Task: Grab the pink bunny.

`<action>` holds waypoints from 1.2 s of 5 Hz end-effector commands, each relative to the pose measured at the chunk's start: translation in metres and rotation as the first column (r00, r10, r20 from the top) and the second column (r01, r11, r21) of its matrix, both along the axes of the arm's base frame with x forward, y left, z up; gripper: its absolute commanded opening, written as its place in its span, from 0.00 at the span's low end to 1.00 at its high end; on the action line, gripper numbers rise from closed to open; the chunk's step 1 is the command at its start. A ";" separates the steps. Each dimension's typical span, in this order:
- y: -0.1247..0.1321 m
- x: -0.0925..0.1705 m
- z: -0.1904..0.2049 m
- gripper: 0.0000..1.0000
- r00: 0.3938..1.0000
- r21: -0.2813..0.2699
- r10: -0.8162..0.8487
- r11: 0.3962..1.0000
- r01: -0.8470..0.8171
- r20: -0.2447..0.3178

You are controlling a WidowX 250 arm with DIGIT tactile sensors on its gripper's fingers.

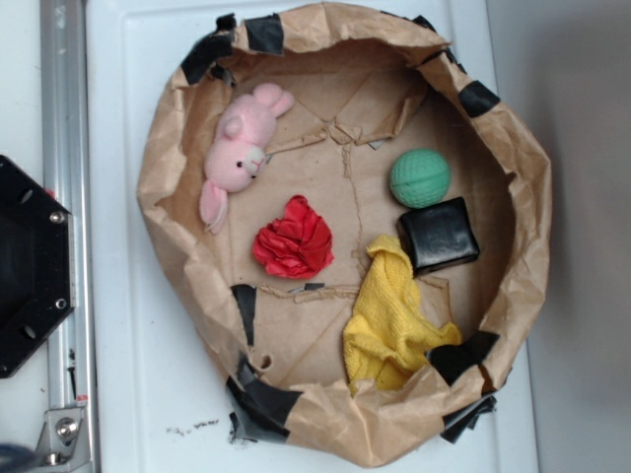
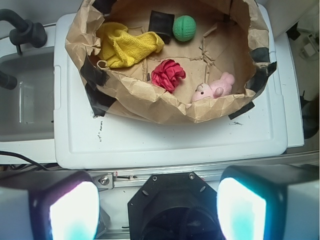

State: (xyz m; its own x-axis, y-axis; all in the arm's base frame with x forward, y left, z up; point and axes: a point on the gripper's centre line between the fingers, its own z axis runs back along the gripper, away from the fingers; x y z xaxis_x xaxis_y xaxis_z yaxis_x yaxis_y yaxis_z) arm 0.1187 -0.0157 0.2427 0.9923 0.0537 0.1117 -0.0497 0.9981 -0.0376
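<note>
Approach not begun yet: the gripper [image 2: 157, 210] hangs spread wide and empty, well back from the paper bag [image 2: 150, 105] (bunny side nearest), and must reach over its rim to the pink bunny [image 1: 237, 153] lying beside the red cloth [image 1: 293, 237].

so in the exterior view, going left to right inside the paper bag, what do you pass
pink bunny → red cloth → green ball. The yellow cloth and black block span overlapping stretches towards the right, so their places in the order are unclear.
</note>
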 end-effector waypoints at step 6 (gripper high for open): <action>0.075 0.116 -0.165 1.00 0.509 0.095 0.850 0.500 -0.861 0.135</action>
